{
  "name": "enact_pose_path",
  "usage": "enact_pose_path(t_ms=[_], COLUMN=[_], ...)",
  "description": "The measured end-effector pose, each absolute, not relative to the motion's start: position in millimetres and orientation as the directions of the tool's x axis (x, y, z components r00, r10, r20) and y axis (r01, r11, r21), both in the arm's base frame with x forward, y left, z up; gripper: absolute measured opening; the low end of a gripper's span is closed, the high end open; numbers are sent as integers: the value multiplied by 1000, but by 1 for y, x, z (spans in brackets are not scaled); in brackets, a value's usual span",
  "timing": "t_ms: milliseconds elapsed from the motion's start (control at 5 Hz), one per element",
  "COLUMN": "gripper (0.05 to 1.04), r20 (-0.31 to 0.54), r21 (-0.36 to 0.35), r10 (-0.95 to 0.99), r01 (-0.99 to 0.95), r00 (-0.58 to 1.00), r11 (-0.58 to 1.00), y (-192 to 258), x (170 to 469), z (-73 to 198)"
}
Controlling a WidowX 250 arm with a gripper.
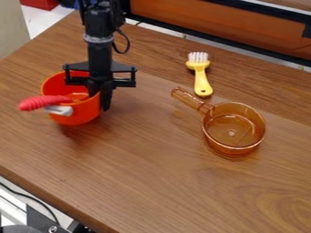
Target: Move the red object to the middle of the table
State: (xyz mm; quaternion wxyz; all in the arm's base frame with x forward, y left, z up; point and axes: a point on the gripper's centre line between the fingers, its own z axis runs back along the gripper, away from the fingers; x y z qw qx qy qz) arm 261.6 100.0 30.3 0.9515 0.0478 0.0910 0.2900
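A: Red pot (79, 118) status?
B: Left part of bench (152, 177), between left edge and front edge. Not at middle. Base contact with bench: can't tell.
A: End effector?
B: Gripper (102, 92) pointing down at pot's right side, clenched on the rim, one finger inside the wall, one outside.
A: Anything else at the pot?
B: Red handle (43, 102) juts out past its left rim. Grey-white piece (59, 110) just below the handle, against the pot's outer wall as seen.
A: Rest of bench?
B: Yellow brush (202, 82) near back edge, white bristles toward that edge. Clear amber pan (242, 125) upright, nearer back edge than front, well apart from pot. Its handle angles toward back edge, end just beside the brush.
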Motion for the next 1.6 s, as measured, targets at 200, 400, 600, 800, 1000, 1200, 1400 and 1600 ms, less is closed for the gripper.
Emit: enact_pose_path(t_ms=[200,400,600,800,1000,1200,1400,1600], gripper=[58,58,58,58,58,58,58,58], r20=[-185,-211,-198,-154,-160,-191,-205,-199], r21=[235,311,359,330,316,232,200,169], r10=[594,621,642,586,502,442,441,394], r01=[-552,-551,-555,-518,-438,-398,-403,-365], r00=[783,755,741,796,850,876,874,897], r11=[800,775,751,790,842,888,893,916], y=[102,104,104,96,80,56,32,7], x=[252,253,249,243,240,240,240,232], z=[38,47,45,40,41,49,52,54])
